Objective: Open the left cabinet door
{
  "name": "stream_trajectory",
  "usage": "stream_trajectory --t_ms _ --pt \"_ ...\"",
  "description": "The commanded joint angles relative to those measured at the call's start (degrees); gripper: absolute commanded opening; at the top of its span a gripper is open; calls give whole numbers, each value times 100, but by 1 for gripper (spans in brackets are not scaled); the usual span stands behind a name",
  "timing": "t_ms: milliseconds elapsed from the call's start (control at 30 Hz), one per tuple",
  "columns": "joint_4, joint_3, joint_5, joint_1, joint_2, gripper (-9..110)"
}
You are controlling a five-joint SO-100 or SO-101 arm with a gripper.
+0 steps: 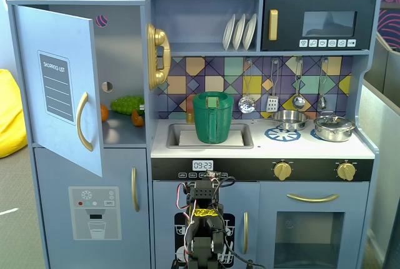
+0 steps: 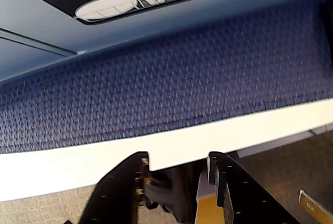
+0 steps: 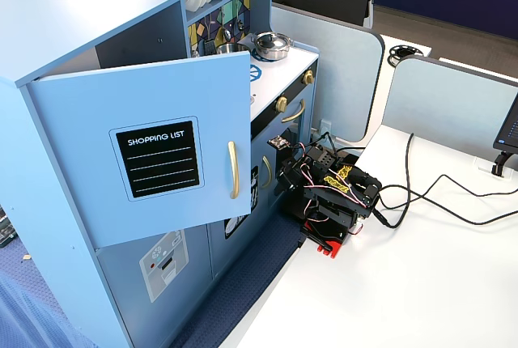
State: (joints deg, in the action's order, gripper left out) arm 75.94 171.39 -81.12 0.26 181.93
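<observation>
Blue-grey left cabinet door [image 1: 59, 87] ajar, curved gold handle [image 1: 84, 122]; black jaws parted

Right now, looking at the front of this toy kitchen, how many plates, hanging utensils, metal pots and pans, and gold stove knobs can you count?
White plates: 3
Hanging utensils: 4
Metal pots and pans: 2
Gold knobs: 2
Total: 11
</observation>
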Motion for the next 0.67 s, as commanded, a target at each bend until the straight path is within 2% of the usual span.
stream_trajectory --t_ms 0,633 --pt "967 35 -44 35 18 0" --pt "1187 35 -563 123 18 1"
